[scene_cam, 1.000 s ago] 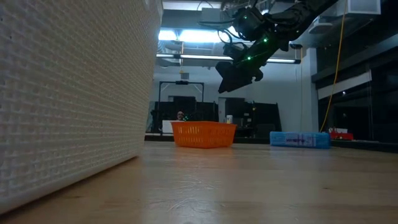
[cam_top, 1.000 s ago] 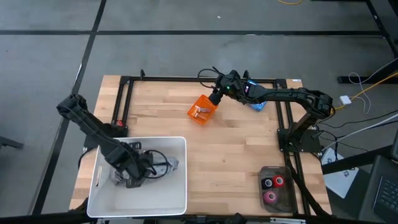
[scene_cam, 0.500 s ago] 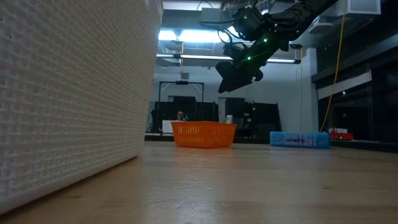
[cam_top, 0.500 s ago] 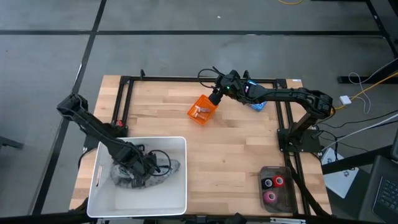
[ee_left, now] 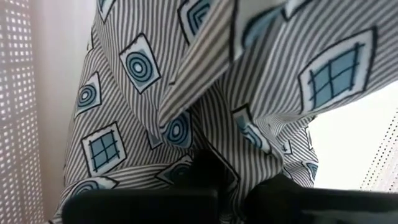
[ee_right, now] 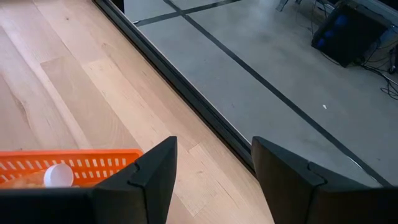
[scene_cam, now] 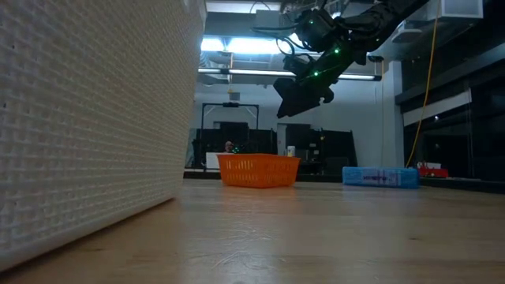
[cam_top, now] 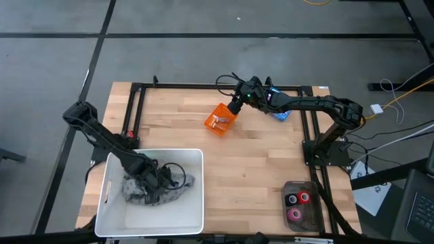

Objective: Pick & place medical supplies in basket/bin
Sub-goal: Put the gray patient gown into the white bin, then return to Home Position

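left gripper (cam_top: 157, 188) down in the white tub (cam_top: 108, 203), its grip hidden by the grey patterned cloth (cam_top: 178, 191).
right gripper (cam_top: 234, 108) spread apart, holding nothing, above the orange basket (cam_top: 218, 120).

The left arm reaches from the table's left edge down toward the near left corner, its wrist bent low and the left gripper (cam_top: 150, 186) pointing downward. The right arm stretches from its right-side base across the far edge, the right gripper (ee_right: 211, 163) raised, fingers (ee_right: 152, 171) spread apart.

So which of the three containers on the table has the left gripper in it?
The big white tub at the near left corner. The left gripper is down inside it among the grey patterned cloth.
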You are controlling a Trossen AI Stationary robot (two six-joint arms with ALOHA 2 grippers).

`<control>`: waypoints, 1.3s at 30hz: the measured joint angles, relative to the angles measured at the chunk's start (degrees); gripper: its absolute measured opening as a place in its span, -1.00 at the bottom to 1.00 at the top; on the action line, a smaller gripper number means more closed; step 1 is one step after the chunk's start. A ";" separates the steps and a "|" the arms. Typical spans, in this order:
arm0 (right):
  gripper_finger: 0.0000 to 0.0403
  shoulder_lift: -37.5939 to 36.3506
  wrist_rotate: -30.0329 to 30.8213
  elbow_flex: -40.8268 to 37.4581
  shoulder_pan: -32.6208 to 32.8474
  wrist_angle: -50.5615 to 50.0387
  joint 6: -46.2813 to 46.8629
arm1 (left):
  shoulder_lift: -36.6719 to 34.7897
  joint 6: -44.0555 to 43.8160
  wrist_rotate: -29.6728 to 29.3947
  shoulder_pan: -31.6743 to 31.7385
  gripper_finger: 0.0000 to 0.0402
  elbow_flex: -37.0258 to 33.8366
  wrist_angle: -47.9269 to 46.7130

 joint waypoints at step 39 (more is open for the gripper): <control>0.04 0.00 0.02 0.00 0.01 0.00 0.00 | 0.20 14.14 -7.24 -1.39 0.16 50.73 -31.19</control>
